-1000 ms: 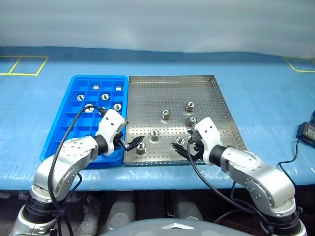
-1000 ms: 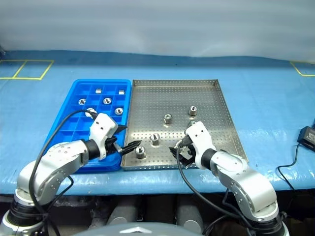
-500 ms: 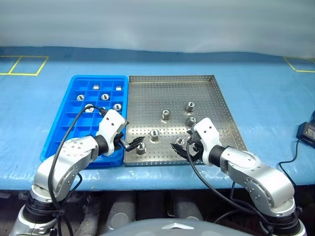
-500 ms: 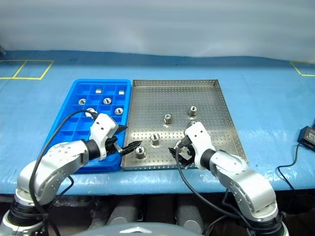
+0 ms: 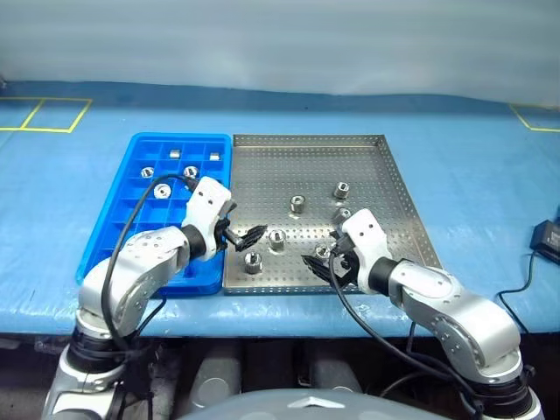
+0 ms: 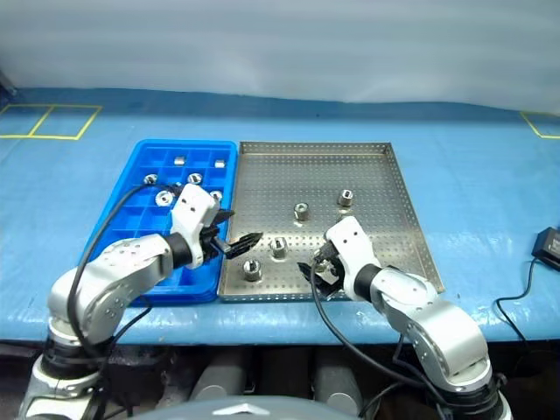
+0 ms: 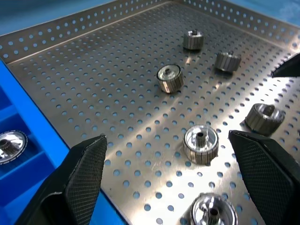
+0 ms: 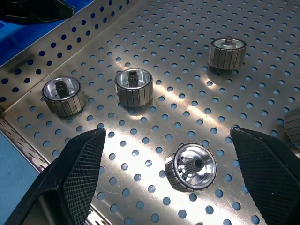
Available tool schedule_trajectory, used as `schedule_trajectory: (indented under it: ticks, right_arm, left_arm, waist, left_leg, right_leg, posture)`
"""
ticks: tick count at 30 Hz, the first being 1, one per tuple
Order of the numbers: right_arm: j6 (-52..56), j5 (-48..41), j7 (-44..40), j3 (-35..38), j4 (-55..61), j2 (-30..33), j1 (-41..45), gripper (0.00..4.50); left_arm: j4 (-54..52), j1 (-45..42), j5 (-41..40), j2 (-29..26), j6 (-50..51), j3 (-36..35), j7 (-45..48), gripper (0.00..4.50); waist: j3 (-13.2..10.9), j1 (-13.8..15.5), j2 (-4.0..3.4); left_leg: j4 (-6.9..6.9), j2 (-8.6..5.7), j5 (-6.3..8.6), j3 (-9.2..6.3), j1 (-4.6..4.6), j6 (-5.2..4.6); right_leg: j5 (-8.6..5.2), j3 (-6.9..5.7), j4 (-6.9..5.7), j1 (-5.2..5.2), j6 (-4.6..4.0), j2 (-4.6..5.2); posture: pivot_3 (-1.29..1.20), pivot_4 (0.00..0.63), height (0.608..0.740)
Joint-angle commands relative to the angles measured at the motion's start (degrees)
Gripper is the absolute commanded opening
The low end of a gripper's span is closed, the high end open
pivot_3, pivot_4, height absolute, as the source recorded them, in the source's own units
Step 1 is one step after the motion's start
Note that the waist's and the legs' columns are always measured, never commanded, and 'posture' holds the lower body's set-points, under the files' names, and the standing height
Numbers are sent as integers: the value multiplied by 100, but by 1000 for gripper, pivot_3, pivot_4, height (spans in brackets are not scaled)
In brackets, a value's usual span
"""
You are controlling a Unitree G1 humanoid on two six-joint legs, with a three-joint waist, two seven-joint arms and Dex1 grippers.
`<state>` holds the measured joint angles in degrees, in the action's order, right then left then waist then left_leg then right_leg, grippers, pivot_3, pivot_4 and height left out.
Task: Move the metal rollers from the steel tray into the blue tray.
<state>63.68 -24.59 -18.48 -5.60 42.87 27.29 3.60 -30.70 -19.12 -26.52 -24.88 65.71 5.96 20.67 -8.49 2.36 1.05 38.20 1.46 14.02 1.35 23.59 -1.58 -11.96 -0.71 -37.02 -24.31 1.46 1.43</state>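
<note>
Currently both hands stand wide open and empty: the left hand (image 5: 247, 236) at the steel tray's (image 5: 385, 188) 8 o'clock, the right hand (image 5: 319, 263) near 6 o'clock. Six metal rollers (image 5: 253, 262) lie from 7 o'clock across the centre to 1 o'clock; others already occupy the blue tray (image 5: 109, 236) at 9 o'clock. Judged dense, rigid, slippery: grip across the ribbed sides.

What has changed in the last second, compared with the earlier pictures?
The left gripper, open and empty, moved further over the steel tray, toward the metal rollers. Nothing was gripped or released. The right gripper, the rollers and the blue tray stayed as they were.
</note>
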Motion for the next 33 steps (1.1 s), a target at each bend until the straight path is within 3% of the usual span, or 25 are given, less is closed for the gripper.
schedule_trajectory:
  ticks: [1,9,18,21,27,28,33]
  right_arm:
    - [-166,52,49,52,46,-26,50,4490]
    - [-195,103,205,93,152,-99,-165,4490]
    - [-212,130,377,155,262,-186,-369,4490]
    - [-229,143,422,187,276,-211,-430,4500]
    - [-237,167,442,193,278,-237,-454,4500]
    - [-238,169,442,188,272,-238,-443,4500]
    - [-256,165,415,86,248,-235,-299,4500]
  left_arm:
    - [458,-524,180,210,381,441,-198,4500]
    - [1755,-1453,562,403,280,1455,103,4500]
    - [2505,-1781,997,351,68,2179,535,4500]
    - [2622,-1822,1158,331,-33,2265,588,3894]
    - [2453,-1845,1253,279,-61,2149,726,1866]
    - [2379,-1842,1244,281,-53,2053,722,1701]
    - [1820,-1671,1234,613,-89,781,41,1706]
  waist:
    - [-1,-8,1]
    - [-1,-66,1]
    - [-1,-142,1]
    - [0,-150,0]
    - [-1,-161,0]
    - [-1,-161,0]
    - [-2,-161,1]
  left_leg:
    - [1,-2,-2,-1,1,-3]
    - [-5,-19,-1,1,2,-4]
    - [-3,-15,-1,2,6,-5]
    - [-1,-8,-2,3,5,-5]
    - [-1,-6,-1,6,4,-7]
    - [-1,-6,-1,6,5,-7]
    - [-1,-4,-1,7,10,-7]
  right_leg:
    - [3,1,0,0,4,0]
    - [17,8,0,-7,27,-1]
    - [15,12,0,-10,24,1]
    - [13,13,0,-10,22,2]
    - [14,18,0,-10,23,2]
    - [15,17,0,-10,25,2]
    - [19,19,-1,-17,31,2]
  posture:
    - [96,150,740]
    - [48,150,740]
    - [14,150,740]
    - [6,150,740]
    - [3,150,740]
    - [3,150,740]
    - [14,150,740]
